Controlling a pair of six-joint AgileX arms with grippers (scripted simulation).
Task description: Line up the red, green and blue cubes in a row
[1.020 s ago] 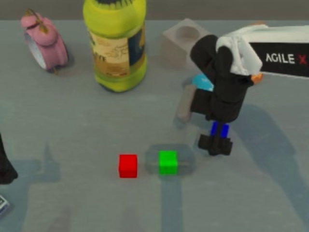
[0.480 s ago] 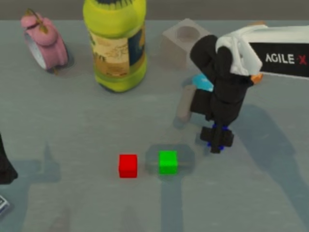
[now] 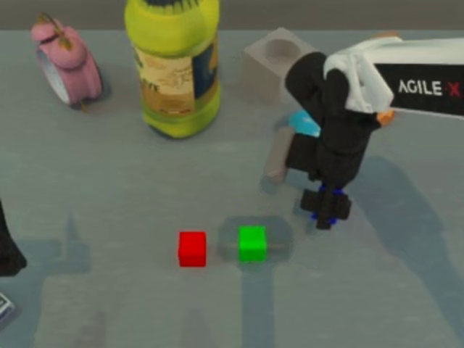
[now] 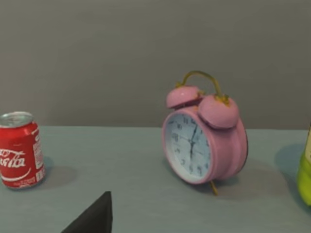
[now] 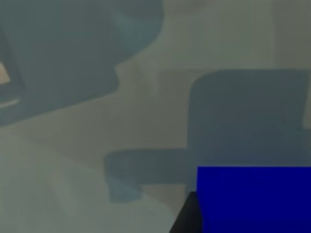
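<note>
The red cube (image 3: 192,249) and the green cube (image 3: 252,243) sit side by side on the table, a small gap between them. Right of the green cube and a little farther back, my right gripper (image 3: 326,206) points down, shut on the blue cube (image 5: 252,199). In the top view only thin blue slivers show around its black fingers. The blue cube fills a corner of the right wrist view, with a dark finger (image 5: 187,218) against its side. My left arm (image 3: 7,254) is parked at the table's left edge.
A pink alarm clock (image 3: 65,61), a big yellow bottle (image 3: 174,65) and a grey block with a round hole (image 3: 279,58) stand along the back. A light-blue object (image 3: 279,156) lies by the right arm. A red cola can (image 4: 19,148) stands left of the clock.
The right gripper's fingers have drawn back a little toward the arm and closed in around the blue cube, which now shows less. Red and green cubes have not moved.
</note>
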